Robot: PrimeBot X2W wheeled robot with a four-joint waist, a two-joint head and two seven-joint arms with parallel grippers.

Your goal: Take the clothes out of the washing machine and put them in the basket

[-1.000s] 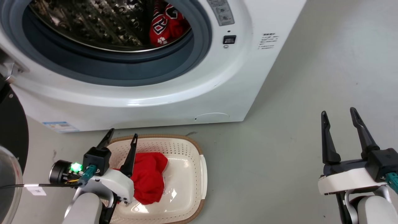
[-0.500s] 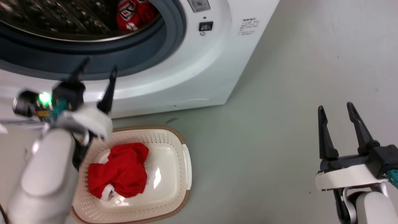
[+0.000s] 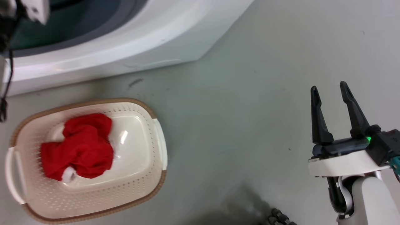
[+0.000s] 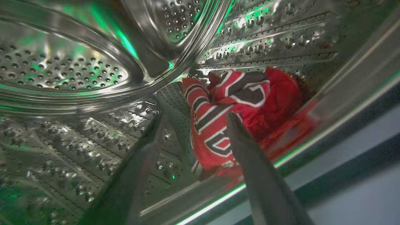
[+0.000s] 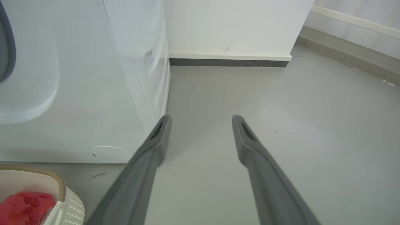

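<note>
Lower left in the head view, a plain red fabric garment (image 3: 81, 147) lies in the low oval cream plastic basket (image 3: 134, 187), below the large white washing machine (image 3: 140, 40). At lower right, the right gripper (image 3: 328, 86) gapes empty. In the left wrist view, the left gripper (image 4: 197, 116) is spread inside the perforated steel drum (image 4: 62, 72), with the red lettered jersey (image 4: 250, 93) centre-right.

Left claw (image 4: 196, 116) spread wide and empty, right claw (image 3: 328, 86) likewise parted, tips upward, gripping nothing

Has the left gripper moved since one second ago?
Yes. The left gripper left the basket and moved to the drum of the washing machine, open before the jersey.
</note>
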